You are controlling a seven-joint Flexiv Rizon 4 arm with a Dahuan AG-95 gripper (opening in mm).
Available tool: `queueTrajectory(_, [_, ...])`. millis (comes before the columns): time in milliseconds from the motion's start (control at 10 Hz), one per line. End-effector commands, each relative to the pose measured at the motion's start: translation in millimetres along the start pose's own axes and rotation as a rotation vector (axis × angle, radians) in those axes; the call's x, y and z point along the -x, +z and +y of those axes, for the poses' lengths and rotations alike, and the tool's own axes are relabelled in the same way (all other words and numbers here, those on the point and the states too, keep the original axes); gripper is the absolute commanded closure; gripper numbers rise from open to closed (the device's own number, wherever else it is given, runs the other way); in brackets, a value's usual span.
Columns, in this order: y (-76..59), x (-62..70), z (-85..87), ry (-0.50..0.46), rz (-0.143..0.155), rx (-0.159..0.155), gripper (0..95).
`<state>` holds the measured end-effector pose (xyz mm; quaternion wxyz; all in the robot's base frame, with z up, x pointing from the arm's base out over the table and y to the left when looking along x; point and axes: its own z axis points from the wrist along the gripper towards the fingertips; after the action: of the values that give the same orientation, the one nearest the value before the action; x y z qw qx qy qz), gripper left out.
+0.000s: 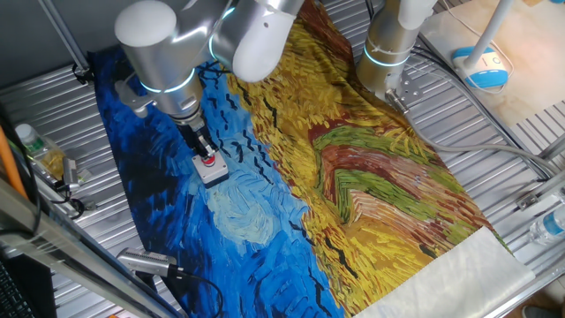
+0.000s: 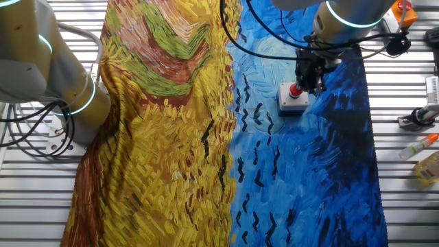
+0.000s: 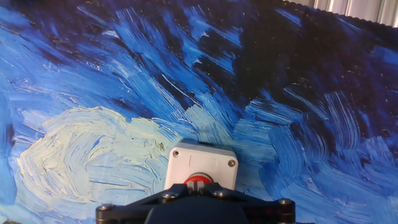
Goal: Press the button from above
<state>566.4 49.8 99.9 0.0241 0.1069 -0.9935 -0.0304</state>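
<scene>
Down over the button [image 2: 293, 97] with the gripper [image 2: 306, 87], dark fingers right at the red cap, contact too close to call. Grey box base sitting flat on the blue part of the painted cloth [image 2: 206, 151], black dashes streaming just left of it. Second arm [image 2: 48, 75] parked at far left, ring glowing cyan. Small bottles [image 2: 420, 147] off on the slatted table [image 2: 411, 206] at right.

**Surroundings of the work surface**

A painted cloth [image 1: 353, 177], blue swirls on one half and yellow-green strokes on the other, covers a ribbed metal table [image 1: 494, 124]. A plastic bottle [image 1: 28, 141] stands near one table edge. A blue-and-white device [image 1: 484, 66] lies beyond the cloth. Cables [image 2: 34, 130] run across the slats.
</scene>
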Motion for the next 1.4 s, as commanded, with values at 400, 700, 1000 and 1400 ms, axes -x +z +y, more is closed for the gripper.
queueTrajectory(400, [9.2, 4.2, 3.4, 0.0, -0.008, -0.001, 95.0])
queueTrajectory(700, [0.2, 2.6, 7.4, 0.002, -0.006, -0.003, 95.0])
queueTrajectory(1000, [-5.8, -0.7, 5.7, -0.007, -0.009, -0.002, 95.0])
queueTrajectory(1400, [-28.0, -11.2, 4.2, -0.023, -0.011, 0.0, 95.0])
